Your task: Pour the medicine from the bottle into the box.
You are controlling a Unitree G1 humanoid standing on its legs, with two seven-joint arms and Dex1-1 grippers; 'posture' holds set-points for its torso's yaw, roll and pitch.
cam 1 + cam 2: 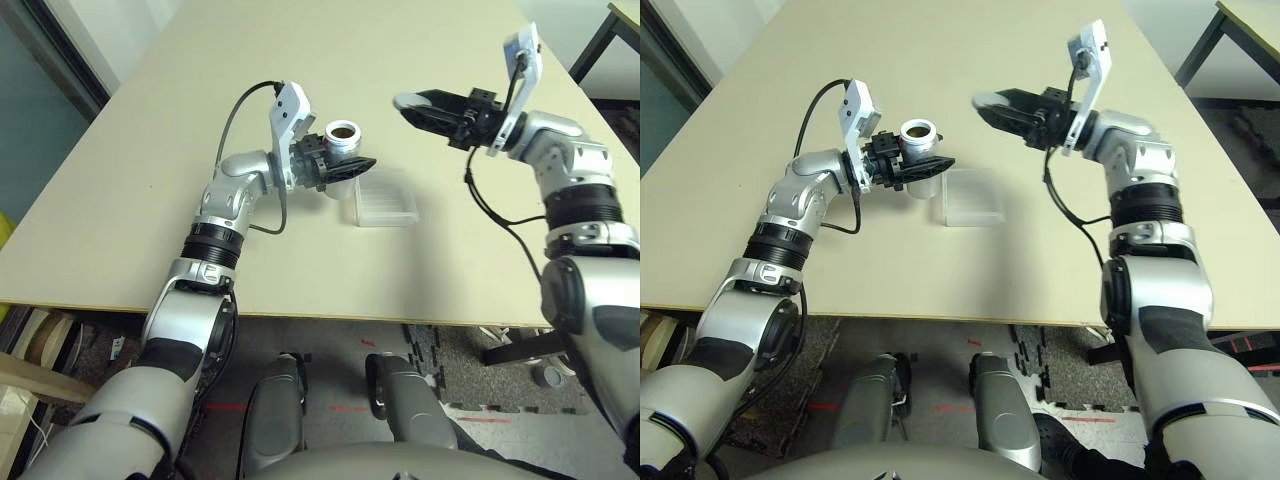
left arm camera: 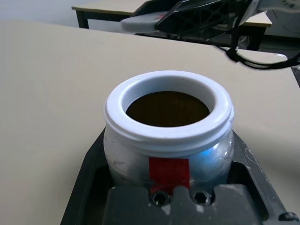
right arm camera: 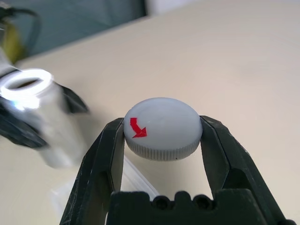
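Left wrist view looks straight at the bottle (image 2: 168, 140), which stands upright between the black fingers (image 2: 84, 187) of the left gripper (image 1: 345, 172), clamped on its silver body. Its white rim rings a wide open mouth, and inside lies a dark brown fill up near the neck; no single pill can be told apart. A red mark sits on the bottle's side, facing the wrist.

From the head camera, the bottle is held above the table (image 1: 150, 180), its mouth facing up, just beside and behind the box (image 1: 381, 199). The box is a shallow clear tray lying flat on the table; whether anything is in it cannot be told.

The right gripper (image 1: 420, 105) is raised, well apart from the bottle, on the robot's right. Its fingers (image 3: 104, 154) are closed on the round grey cap (image 3: 163, 127), which carries a red arrow on top. The cap is off the bottle and held in the air.
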